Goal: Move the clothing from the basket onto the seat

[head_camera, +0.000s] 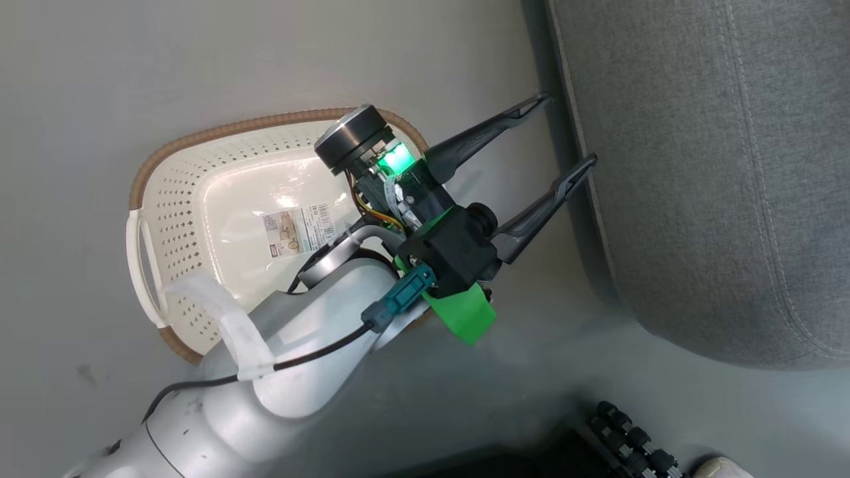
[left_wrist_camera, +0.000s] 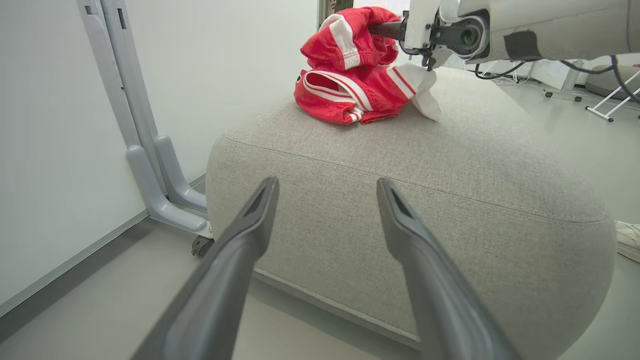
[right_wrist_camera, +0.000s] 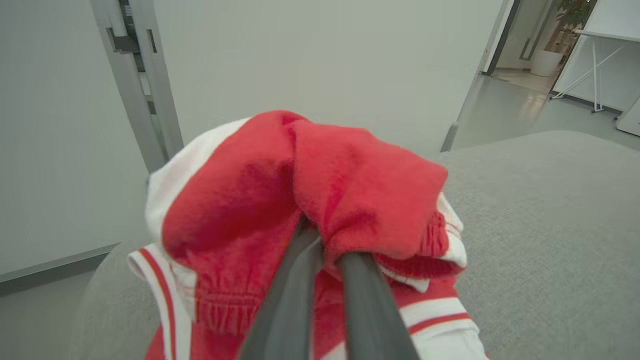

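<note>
The cream basket (head_camera: 172, 219) stands on the floor with nothing but a paper label inside. My left gripper (head_camera: 568, 129) hovers open between the basket and the seat (head_camera: 704, 166), with nothing between its fingers (left_wrist_camera: 250, 225). Two pieces of red and white clothing are on top of the seat (left_wrist_camera: 400, 165). The lower piece (left_wrist_camera: 345, 95) lies crumpled near the seat's far edge. My right gripper (right_wrist_camera: 322, 245) is shut on the upper piece (right_wrist_camera: 300, 185), which is bunched just above the lower one (right_wrist_camera: 430, 310). The cloth hides its fingertips.
A grey metal post (left_wrist_camera: 150, 165) on a caster foot stands by the white wall, left of the seat. A shoe (left_wrist_camera: 627, 240) shows at the seat's right. A dark ribbed part (head_camera: 631, 438) lies at the bottom of the head view.
</note>
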Robot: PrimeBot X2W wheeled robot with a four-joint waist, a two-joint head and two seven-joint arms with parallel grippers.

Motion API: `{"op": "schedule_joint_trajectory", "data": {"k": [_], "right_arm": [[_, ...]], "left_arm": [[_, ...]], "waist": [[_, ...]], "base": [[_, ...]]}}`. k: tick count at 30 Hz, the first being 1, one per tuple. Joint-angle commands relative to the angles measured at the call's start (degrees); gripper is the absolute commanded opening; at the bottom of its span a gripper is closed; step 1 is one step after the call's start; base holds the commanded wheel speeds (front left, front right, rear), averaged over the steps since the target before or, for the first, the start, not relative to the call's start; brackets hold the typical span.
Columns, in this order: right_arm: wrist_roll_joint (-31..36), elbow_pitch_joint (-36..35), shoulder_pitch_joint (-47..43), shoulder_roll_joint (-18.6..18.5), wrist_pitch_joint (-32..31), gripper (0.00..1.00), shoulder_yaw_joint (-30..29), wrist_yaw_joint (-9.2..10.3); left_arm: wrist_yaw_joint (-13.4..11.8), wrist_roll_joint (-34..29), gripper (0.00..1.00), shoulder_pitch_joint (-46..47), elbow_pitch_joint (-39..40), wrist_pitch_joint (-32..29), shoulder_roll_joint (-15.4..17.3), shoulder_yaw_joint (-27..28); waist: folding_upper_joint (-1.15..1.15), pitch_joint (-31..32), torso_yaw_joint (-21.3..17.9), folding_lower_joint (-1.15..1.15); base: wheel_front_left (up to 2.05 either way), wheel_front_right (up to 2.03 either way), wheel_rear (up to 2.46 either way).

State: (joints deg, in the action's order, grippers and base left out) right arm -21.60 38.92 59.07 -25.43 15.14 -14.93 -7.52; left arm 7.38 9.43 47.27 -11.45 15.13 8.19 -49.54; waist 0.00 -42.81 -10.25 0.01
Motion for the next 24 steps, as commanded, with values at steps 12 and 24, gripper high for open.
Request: {"op": "schedule_joint_trajectory", "data": {"k": [12, 24], "right_arm": [[-1.04, 0.73, -7.06, 3.75, 0.00, 1.00, 0.04, 0.06], [-0.45, -13.61, -21.95, 6.08, 0.00, 1.00, 3.38, 0.06]], "left_arm": [[-0.96, 0.12, 1.00, -1.79, 0.85, 0.01, 1.27, 2.74], [-2.87, 2.24, 1.00, -8.69, 2.13, 0.01, 0.75, 8.18]], "waist": [[0.00, 2.59, -0.37, -0.01], [0.00, 13.31, -0.16, -0.01]], "base": [[0.00, 0.00, 0.00], [0.00, 0.00, 0.00]]}}
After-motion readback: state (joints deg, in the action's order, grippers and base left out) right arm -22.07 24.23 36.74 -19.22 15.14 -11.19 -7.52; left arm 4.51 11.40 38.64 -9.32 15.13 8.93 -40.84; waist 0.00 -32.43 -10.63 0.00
